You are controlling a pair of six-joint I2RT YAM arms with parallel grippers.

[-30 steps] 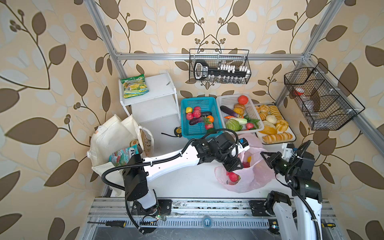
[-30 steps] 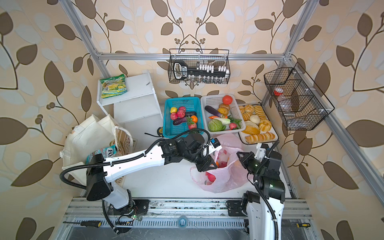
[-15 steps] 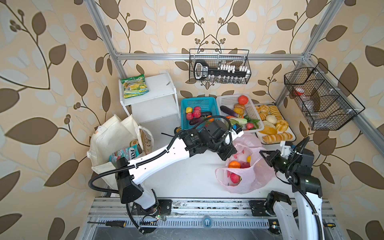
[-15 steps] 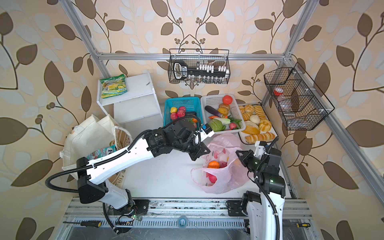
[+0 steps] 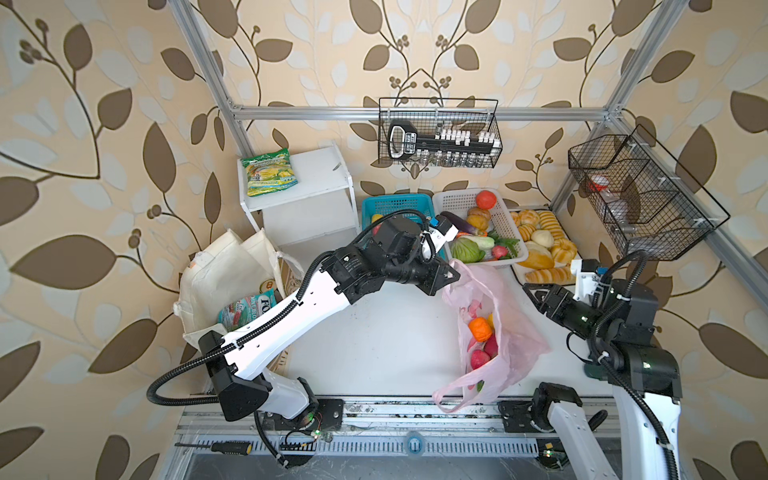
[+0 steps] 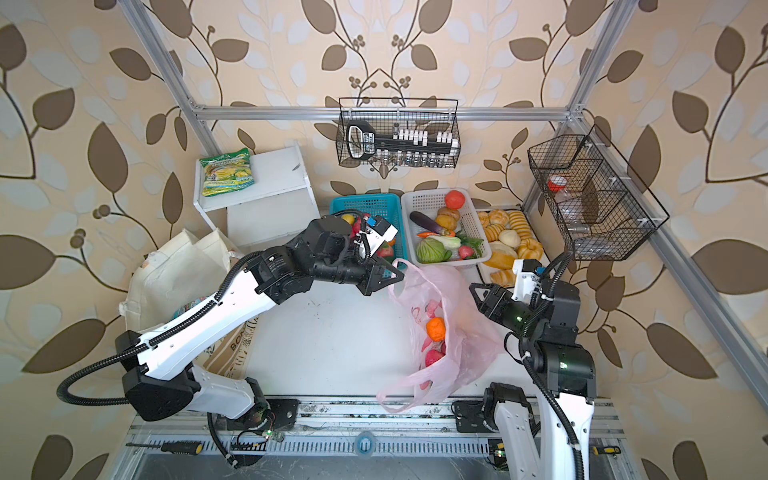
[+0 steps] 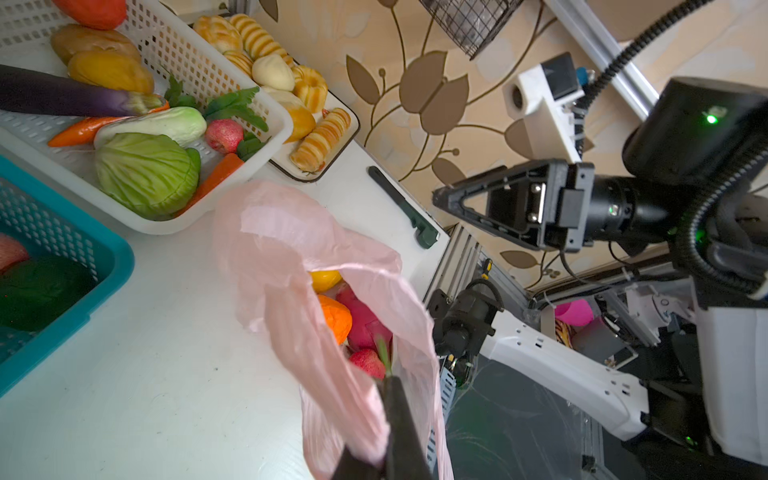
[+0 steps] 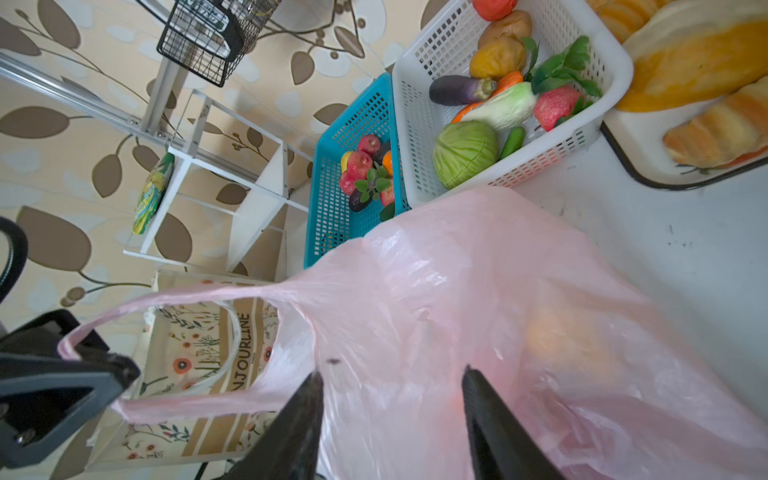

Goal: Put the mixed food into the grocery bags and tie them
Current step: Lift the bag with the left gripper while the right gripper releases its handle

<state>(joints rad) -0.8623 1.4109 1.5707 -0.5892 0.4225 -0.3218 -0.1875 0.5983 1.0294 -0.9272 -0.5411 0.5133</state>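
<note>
The pink plastic bag (image 5: pixel 511 332) (image 6: pixel 461 332) lies open on the white table with toy fruit inside: an orange (image 5: pixel 480 328) (image 7: pixel 334 318), a magenta dragon fruit (image 7: pixel 365 328), a yellow one (image 7: pixel 324 279) and a red one (image 5: pixel 478 359). My left gripper (image 5: pixel 451 274) (image 6: pixel 397 276) (image 7: pixel 384 382) is shut on the bag's far handle, stretching it up. My right gripper (image 5: pixel 530 291) (image 6: pixel 476 291) (image 8: pixel 390 374) stands open just right of the bag, with pink film in front of its fingers. At left, the cream tote (image 5: pixel 220 274) holds a teal-red packet (image 5: pixel 245 309) and a can (image 5: pixel 268 284).
Behind the bag stand a blue basket (image 5: pixel 390 203) of fruit, a white basket (image 5: pixel 457 199) of vegetables and a bread tray (image 5: pixel 540 245). A white shelf (image 5: pixel 307 183) carries a green-yellow packet (image 5: pixel 268 176). Wire baskets hang on the back wall (image 5: pixel 438 133) and right wall (image 5: pixel 636 195).
My left gripper came out of the bag's mouth, shut on the handle and pulled it back and up. My right gripper opened and let the bag's right side drop.
</note>
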